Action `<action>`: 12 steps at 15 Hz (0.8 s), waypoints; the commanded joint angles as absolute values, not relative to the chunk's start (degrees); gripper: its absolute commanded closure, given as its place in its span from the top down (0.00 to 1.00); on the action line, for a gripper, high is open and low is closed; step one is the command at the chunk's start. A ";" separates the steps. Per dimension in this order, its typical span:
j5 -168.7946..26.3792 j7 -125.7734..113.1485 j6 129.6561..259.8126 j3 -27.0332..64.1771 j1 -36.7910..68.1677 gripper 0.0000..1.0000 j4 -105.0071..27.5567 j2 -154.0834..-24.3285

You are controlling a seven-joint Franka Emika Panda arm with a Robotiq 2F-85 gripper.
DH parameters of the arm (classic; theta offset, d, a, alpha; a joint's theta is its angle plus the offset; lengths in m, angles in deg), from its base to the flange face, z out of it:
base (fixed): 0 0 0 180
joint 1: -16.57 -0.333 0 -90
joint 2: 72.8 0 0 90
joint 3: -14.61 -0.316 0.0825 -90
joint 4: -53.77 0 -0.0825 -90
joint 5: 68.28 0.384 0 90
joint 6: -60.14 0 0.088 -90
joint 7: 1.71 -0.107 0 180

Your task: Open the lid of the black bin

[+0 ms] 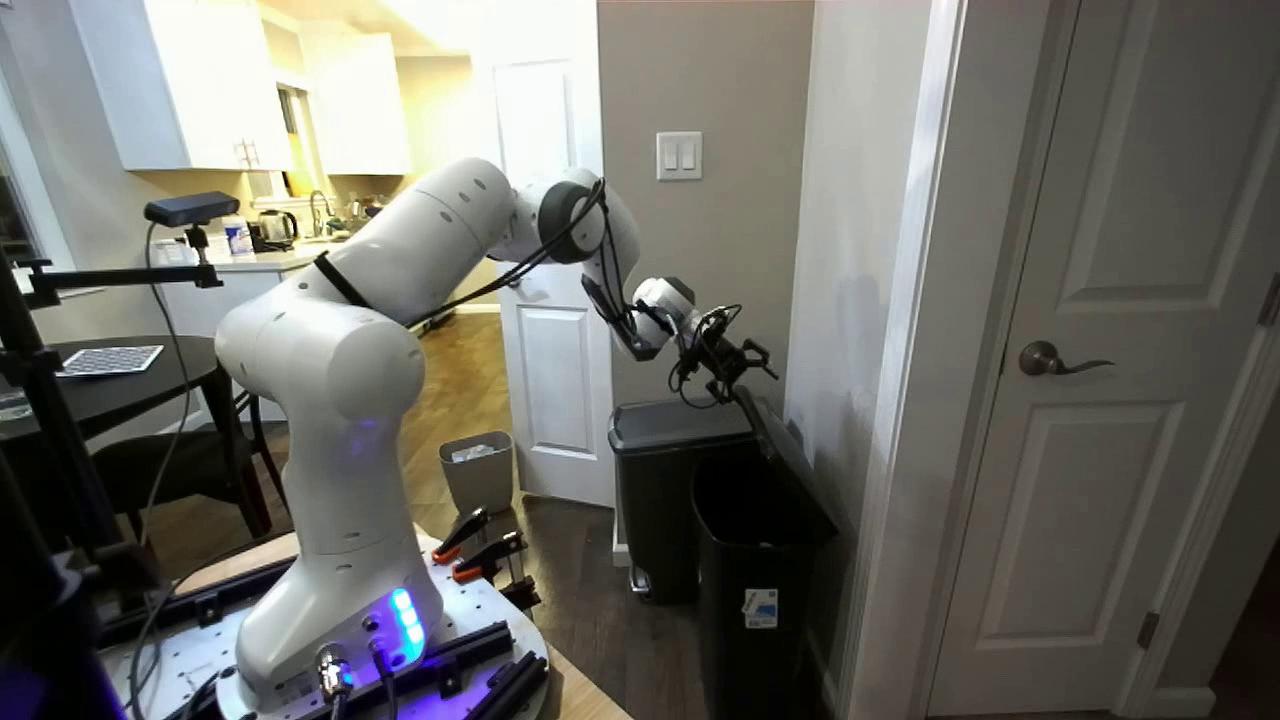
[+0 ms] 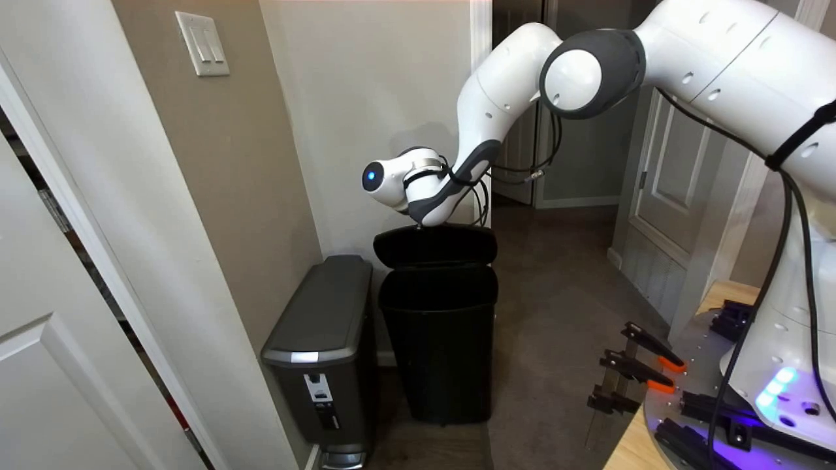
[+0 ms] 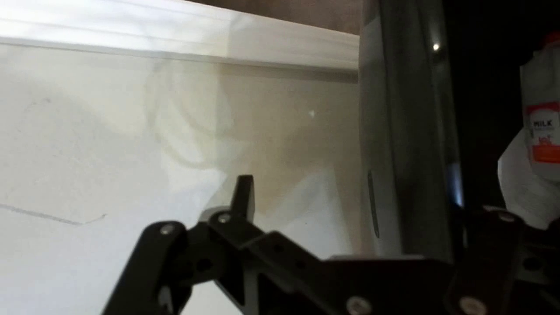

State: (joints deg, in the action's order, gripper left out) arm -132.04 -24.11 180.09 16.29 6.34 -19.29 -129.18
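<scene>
Wood shows along the surface point(image 1: 580, 700); beyond its edge bearing the clamps point(image 1: 500, 550) stands the black bin point(image 1: 745, 650), long axis upright. Its lid point(image 2: 436, 245) is raised, leaning back toward the wall point(image 1: 850, 250), free edge pointing upward; there the pincer point(image 1: 748, 378) is spread, contact unclear.

Black bin point(image 2: 441, 356) in 3 views

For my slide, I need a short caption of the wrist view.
Wrist view: open pincer at the raised bin lid, pale wall at left, container marked MILK at right.
</scene>
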 commanded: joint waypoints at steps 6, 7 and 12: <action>-120.63 -22.21 191.23 16.57 13.98 1.00 -25.26 -119.21; -119.31 -22.08 192.28 16.81 14.62 1.00 -25.48 -118.65; -112.86 -20.96 195.50 18.45 16.10 1.00 -26.36 -116.87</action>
